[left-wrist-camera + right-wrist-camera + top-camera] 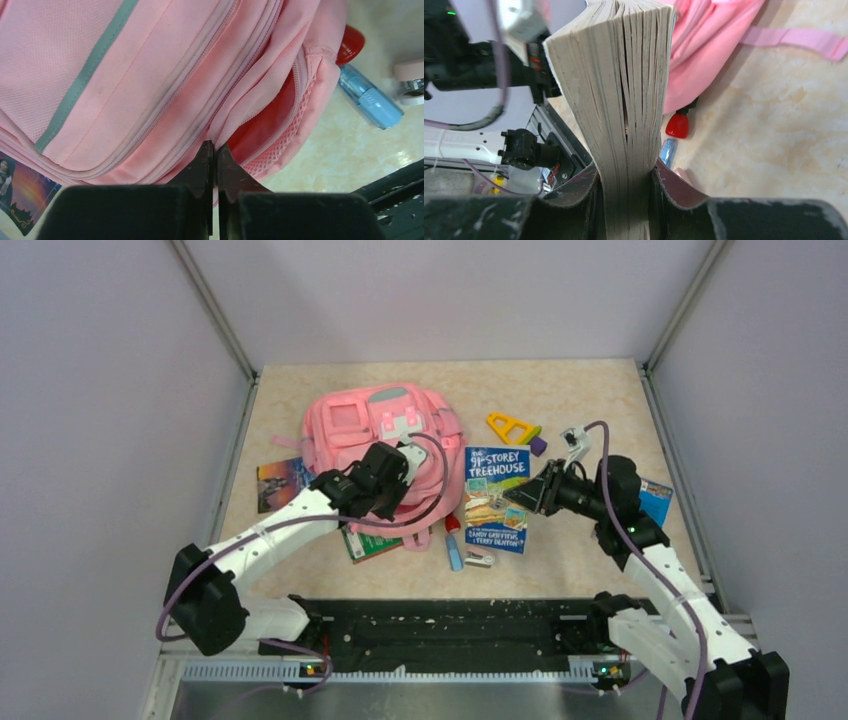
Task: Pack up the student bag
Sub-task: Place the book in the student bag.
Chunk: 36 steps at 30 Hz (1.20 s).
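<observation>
Covering the middle-left of the beige marbled tabletop [590, 390], the student bag [355, 430] lies flat, front pockets up. Pale lilac-grey walls [450, 295] box in three sides, with metal posts [212, 310] at the back corners and a black rail [450, 625] along the near edge. Left arm [290, 523] reaches over the bag's near side. Left jaws are pressed together right at a seam beside the mesh side pocket [287, 140]; can't tell if fabric is caught. Right arm [665, 575] comes in from the right. Right jaws pinch the page edge of the Treehouse book [497, 495], just right of the bag. Yellow triangle ruler [510, 427] sits further back, apart from the bag. Blue tube, a red-and-black item and a small white-pink item [480, 560] sit by the book's near-left corner. Picture card [283, 483] pokes out at the bag's left. Green book [368, 543] lies partly under the bag's near edge.
</observation>
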Available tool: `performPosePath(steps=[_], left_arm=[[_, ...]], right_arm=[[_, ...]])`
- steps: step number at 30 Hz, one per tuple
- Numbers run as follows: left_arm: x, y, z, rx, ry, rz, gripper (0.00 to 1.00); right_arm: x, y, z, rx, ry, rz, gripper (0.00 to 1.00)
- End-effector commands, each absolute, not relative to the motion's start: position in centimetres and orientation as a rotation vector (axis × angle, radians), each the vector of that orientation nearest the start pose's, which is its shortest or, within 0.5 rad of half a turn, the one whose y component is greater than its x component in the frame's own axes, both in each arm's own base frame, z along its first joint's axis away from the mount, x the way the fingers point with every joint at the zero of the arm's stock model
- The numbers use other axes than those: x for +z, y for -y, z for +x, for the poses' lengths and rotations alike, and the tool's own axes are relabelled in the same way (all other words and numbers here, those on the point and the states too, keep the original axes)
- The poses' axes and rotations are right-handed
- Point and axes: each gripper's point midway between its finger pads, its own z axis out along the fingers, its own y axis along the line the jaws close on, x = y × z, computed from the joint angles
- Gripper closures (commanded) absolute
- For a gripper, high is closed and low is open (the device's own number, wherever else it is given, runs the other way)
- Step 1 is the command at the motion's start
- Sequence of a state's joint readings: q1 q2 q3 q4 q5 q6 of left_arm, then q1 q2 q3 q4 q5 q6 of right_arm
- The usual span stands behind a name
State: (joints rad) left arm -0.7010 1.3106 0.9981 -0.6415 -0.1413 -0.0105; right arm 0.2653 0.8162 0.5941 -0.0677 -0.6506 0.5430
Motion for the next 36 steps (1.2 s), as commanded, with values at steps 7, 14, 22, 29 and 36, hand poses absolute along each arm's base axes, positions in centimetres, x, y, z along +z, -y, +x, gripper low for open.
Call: performPosePath(steps=[7,14,22,29,36], left_arm=[[26.7,20.9,28.3,-0.39,-1.821,0.505,1.0],[27.5,20.8,27.3,-0.442,-1.764,0.498,1.0],[26.5,20.8,27.0,-0.466,-1.773,0.479,1.0],[26.5,20.5,26.9,-0.479,-1.785,0.424,1.0],[26.5,21.1,26.2,-0.532,-1.78,0.444,1.0]], right_arm=[[20.9,-20.8,22.0,1.421,-1.989,0.017,1.0],[22.6,-23.8,22.3,1.613,-1.952,0.139,1.0],[22.0,-25.0,23.9,1.747,-2.016,0.428,1.0],[20.5,-25.7,23.1,1.754,-2.062,0.566,1.0],[19.6,-26.7,24.7,1.762,-2.018,0.662,1.0]])
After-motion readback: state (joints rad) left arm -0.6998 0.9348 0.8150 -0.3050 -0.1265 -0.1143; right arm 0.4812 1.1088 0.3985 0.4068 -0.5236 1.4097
